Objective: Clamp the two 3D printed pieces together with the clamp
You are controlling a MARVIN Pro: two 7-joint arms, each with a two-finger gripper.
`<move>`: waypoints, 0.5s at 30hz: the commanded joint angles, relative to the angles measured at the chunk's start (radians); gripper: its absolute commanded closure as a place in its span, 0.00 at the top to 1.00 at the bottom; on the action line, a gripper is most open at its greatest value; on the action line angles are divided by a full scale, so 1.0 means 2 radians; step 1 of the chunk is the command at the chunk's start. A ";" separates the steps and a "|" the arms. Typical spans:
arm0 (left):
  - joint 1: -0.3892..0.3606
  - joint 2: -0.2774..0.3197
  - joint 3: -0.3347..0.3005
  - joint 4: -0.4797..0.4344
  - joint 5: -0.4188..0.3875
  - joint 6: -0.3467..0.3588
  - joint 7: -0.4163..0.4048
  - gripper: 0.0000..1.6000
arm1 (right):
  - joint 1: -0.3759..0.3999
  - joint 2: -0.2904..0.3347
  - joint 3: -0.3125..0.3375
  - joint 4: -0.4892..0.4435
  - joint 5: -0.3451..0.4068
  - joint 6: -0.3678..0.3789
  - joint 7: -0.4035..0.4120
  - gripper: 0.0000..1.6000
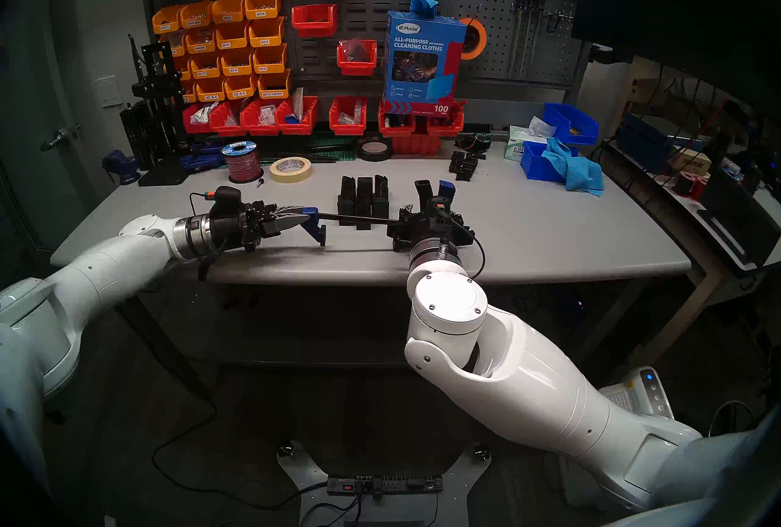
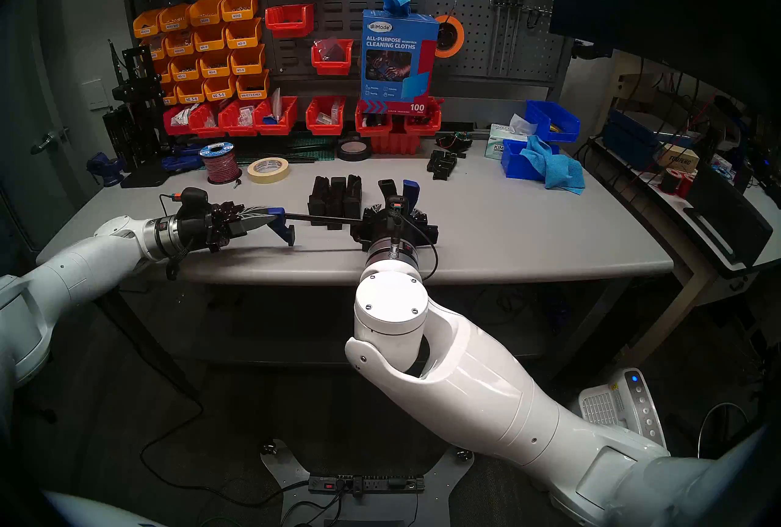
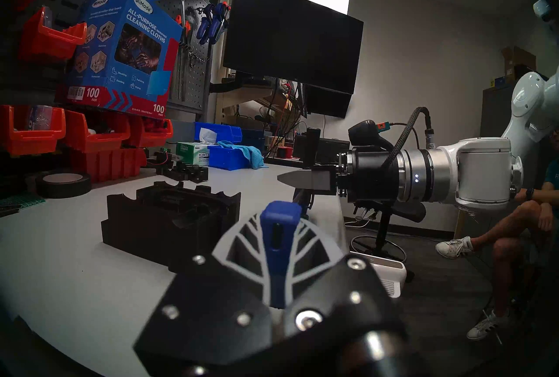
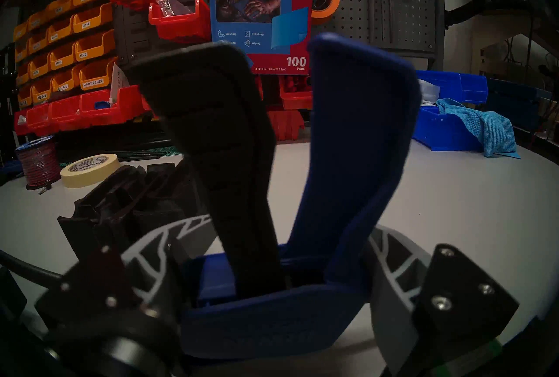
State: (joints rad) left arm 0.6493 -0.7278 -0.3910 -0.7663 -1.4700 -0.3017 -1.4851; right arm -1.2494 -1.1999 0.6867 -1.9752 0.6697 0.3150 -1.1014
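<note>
Two grippers hold the clamp (image 1: 372, 219) level above the grey table (image 1: 549, 234), one at each end of its thin black bar (image 1: 359, 219). At the bar's left end, the left gripper (image 1: 302, 217) points toward the right with its fingers (image 3: 242, 249) pressed together on the clamp's blue fixed end (image 3: 279, 234), whose black-padded jaw hangs just beyond and below the fingertips. At the other end, the right gripper (image 1: 431, 213) points away from the robot, its fingers (image 4: 393, 258) spread wide on either side of the blue body of the clamp's handle end (image 4: 266, 316); the black trigger (image 4: 217, 137) and the blue grip (image 4: 354, 137) rise side by side past the fingertips. Whether the pads actually press on that body cannot be told. Between and just beyond both sets of fingers, the two 3D printed pieces (image 1: 363, 196) stand on the table directly behind the bar, notched tops upward. Farther from the fingers lie a roll of masking tape (image 1: 291, 169) and a blue cloth (image 1: 574, 171).
</note>
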 commanded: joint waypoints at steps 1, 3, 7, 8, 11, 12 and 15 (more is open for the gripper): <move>-0.008 0.002 -0.001 0.002 -0.007 0.000 0.001 0.00 | 0.001 0.001 -0.002 0.002 -0.002 0.001 0.001 0.00; -0.008 0.002 -0.001 0.002 -0.007 0.000 0.001 0.00 | 0.002 0.000 -0.002 0.003 -0.002 0.000 0.002 0.00; -0.008 0.002 0.000 0.002 -0.007 0.000 0.001 0.00 | 0.005 0.000 -0.004 0.004 -0.003 -0.001 0.005 0.00; -0.008 0.002 0.000 0.002 -0.007 0.000 0.001 0.00 | 0.006 0.001 -0.006 0.004 -0.004 -0.001 0.007 0.00; -0.008 0.002 0.000 0.002 -0.007 0.000 0.001 0.00 | 0.007 -0.001 -0.008 0.005 -0.004 -0.003 0.008 0.00; -0.008 0.002 0.000 0.002 -0.007 0.000 0.001 0.00 | 0.006 -0.001 -0.009 0.005 -0.004 -0.004 0.009 0.00; -0.008 0.002 0.001 0.002 -0.008 0.000 0.001 0.00 | 0.005 0.000 -0.012 0.004 -0.003 -0.006 0.010 0.00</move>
State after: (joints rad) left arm 0.6477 -0.7273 -0.3864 -0.7625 -1.4720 -0.3026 -1.4849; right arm -1.2392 -1.1967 0.6757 -1.9633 0.6629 0.3039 -1.0948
